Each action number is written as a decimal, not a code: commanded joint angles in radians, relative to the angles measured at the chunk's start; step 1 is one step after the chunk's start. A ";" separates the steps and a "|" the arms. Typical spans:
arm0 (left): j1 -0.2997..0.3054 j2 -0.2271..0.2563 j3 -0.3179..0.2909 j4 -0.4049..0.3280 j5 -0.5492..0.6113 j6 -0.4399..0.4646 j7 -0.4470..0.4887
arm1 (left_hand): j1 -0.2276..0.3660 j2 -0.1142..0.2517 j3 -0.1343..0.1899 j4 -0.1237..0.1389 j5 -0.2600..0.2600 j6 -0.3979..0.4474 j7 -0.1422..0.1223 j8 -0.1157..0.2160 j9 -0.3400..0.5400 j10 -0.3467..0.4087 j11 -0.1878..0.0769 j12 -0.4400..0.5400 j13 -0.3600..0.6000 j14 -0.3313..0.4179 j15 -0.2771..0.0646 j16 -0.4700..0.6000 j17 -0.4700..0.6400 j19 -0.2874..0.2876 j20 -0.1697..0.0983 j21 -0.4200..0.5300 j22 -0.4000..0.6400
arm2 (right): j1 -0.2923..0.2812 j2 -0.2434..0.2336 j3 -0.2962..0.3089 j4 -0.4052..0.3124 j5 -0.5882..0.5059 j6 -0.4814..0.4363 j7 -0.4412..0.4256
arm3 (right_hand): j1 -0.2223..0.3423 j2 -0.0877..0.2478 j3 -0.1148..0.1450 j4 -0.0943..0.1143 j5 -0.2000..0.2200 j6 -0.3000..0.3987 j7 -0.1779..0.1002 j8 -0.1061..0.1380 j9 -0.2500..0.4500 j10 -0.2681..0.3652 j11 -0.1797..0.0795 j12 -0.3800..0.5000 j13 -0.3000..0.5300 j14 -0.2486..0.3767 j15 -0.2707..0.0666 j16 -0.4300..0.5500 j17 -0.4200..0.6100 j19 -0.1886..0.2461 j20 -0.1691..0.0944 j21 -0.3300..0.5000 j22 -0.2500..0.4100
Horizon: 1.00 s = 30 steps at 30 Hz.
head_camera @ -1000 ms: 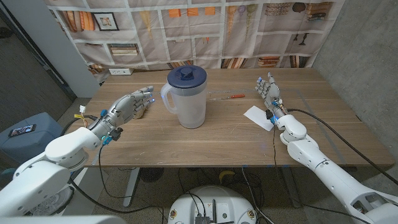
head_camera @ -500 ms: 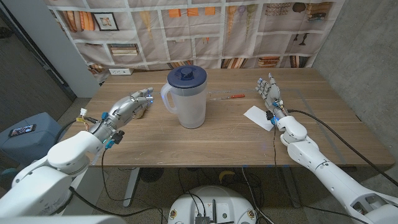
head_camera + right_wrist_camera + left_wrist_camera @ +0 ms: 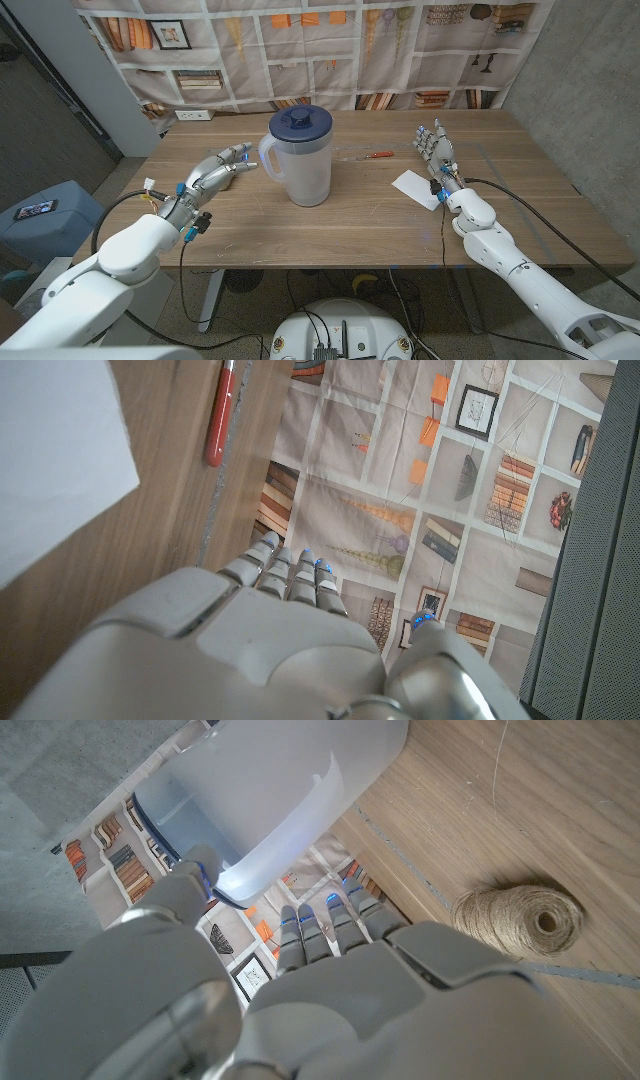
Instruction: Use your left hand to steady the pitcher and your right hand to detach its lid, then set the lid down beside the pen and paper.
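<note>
While both arms reach in from the near edge of the tabletop (image 3: 300,235), neither hand has hold of anything. The left hand (image 3: 213,171) hangs over the left side of the tabletop with its fingers stretched out and a little apart, its fingertips (image 3: 243,157) close to the handle of the pitcher (image 3: 303,158) but not touching it; the left wrist view puts the pitcher's pale wall just ahead of those fingers. A ball of twine (image 3: 522,916) lies on the wood beside that hand. The right hand (image 3: 436,152) stands near the right side, fingers straight and spread, empty. Just beside it lies the sheet of paper (image 3: 417,187). The pitcher stands upright about the middle of the tabletop, translucent, with its dark blue lid (image 3: 300,121) seated on top. Farther back, toward the far edge, the red pen (image 3: 378,154) lies between the pitcher and the right hand.
</note>
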 commanded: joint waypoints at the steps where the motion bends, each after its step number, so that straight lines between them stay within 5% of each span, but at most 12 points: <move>1: -0.047 -0.047 0.099 0.008 0.108 -0.015 0.113 | 0.034 -0.015 0.004 -0.001 0.001 0.025 -0.003 0.010 0.004 0.021 -0.001 0.001 0.005 0.019 -0.104 0.009 0.002 0.021 -0.009 0.006 0.003 | 0.007 0.001 0.002 0.018 0.007 0.010 0.019 | 0.001 0.016 0.008 -0.001 0.004 0.005 -0.011 0.004 0.004 -0.001 0.000 0.004 0.002 -0.004 0.004 0.005 0.000 0.000 0.002 0.005 0.003; 13: -0.043 -0.108 0.166 0.004 0.160 -0.010 0.236 | 0.157 -0.059 -0.020 0.004 -0.004 0.112 -0.020 0.029 0.004 0.094 -0.010 0.002 0.004 0.089 -0.129 0.009 0.001 0.079 -0.018 0.009 0.004 | 0.027 0.005 -0.001 0.051 0.020 0.011 0.050 | 0.001 0.017 0.008 -0.001 0.006 0.008 -0.009 0.005 0.004 -0.002 -0.001 0.004 0.002 -0.004 0.006 0.006 -0.004 -0.001 0.001 0.006 0.003; 30: -0.070 -0.158 0.239 0.038 0.224 -0.039 0.352 | 0.257 -0.057 -0.077 0.010 -0.004 0.220 -0.041 0.046 0.005 0.191 -0.036 0.004 0.000 0.198 -0.163 0.014 -0.001 0.134 -0.035 0.010 0.005 | 0.058 0.024 -0.004 0.123 0.031 0.042 0.098 | -0.001 0.017 0.007 0.000 0.007 0.015 -0.011 0.006 0.003 -0.002 -0.001 0.004 0.001 -0.004 0.013 0.009 -0.009 -0.001 0.007 0.008 0.003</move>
